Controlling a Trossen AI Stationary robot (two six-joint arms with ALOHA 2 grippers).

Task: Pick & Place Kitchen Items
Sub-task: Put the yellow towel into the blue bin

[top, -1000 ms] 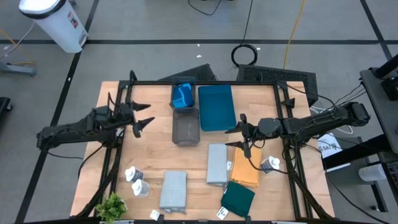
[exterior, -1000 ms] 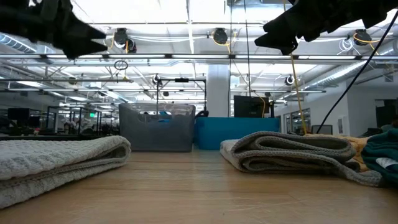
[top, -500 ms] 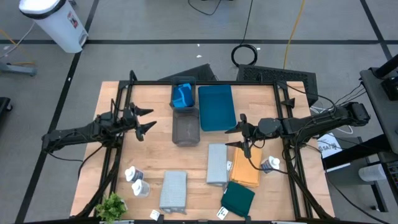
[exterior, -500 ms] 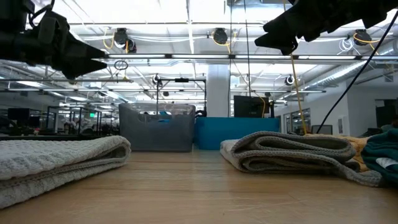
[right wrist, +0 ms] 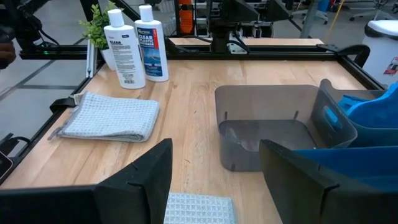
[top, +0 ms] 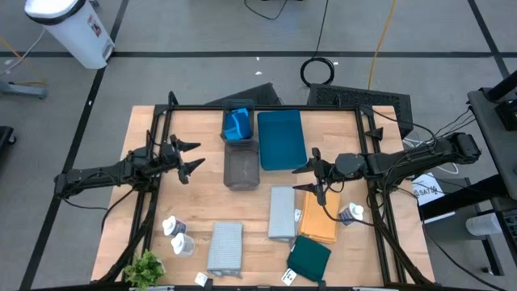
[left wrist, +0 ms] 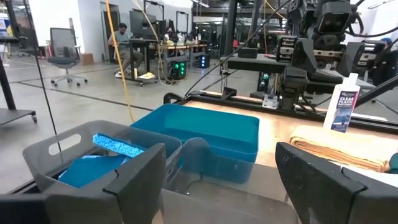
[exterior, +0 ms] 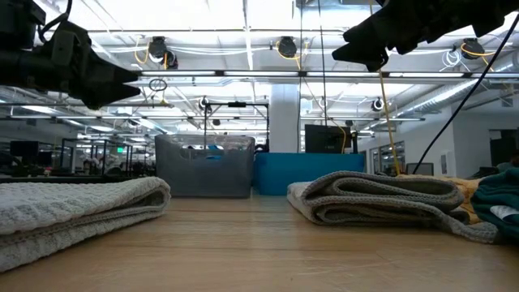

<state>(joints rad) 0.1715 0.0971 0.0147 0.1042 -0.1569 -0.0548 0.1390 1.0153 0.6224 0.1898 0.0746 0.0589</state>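
While only blue sponges (top: 237, 124) are sitting binned, I am hovering both tools, left tool (top: 187, 158) and right tool (top: 312, 178), open and empty, with cloths (top: 225, 246) and bottles (top: 177, 234) waiting on the table (top: 202, 206).

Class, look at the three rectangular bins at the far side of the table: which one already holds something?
The grey bin at the far end, with bright-blue items inside. The nearer grey bin and the teal bin beside them show bare floors.

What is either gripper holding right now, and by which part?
Nothing. The left gripper and the right gripper both hang open and empty above the table.
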